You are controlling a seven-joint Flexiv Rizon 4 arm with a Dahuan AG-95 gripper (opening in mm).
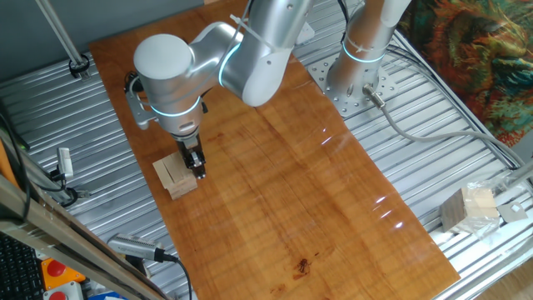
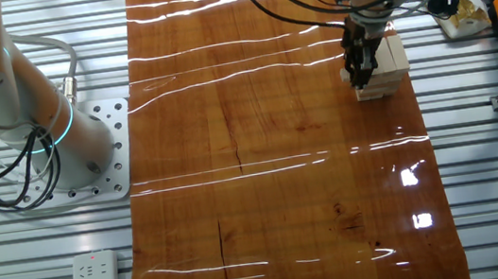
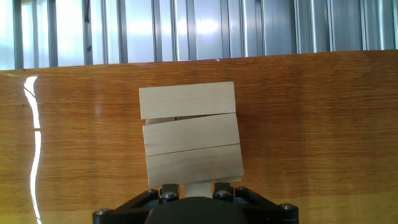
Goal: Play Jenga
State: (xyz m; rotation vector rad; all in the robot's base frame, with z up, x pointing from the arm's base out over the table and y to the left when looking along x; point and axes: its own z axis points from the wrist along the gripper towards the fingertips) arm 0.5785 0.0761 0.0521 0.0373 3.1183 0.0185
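Black gripper (image 1: 196, 167) hangs straight down off the silver arm (image 1: 250, 50), fingertips right at the near side of the Jenga stack (image 1: 176, 176). Hand view: both fingers sit either side of a short pale block end (image 3: 199, 186) that pokes out of the stack's lower layer, looks pinched on it, though the actual contact is cropped at the frame edge, so a grasp is my read, not certain. Stack is low, a few layers, three top blocks (image 3: 189, 134) lying side by side, the far one slightly skewed. It sits on the glossy wooden board (image 1: 316, 192), near one long edge, close to the ribbed metal table (image 1: 50, 108).

Step in hand: pulling one block out from the side. Next move likely needs a slow, straight pull along the block's axis, level, no twist, so the top layer doesn't drag or tip. Then lift and set the block on top.
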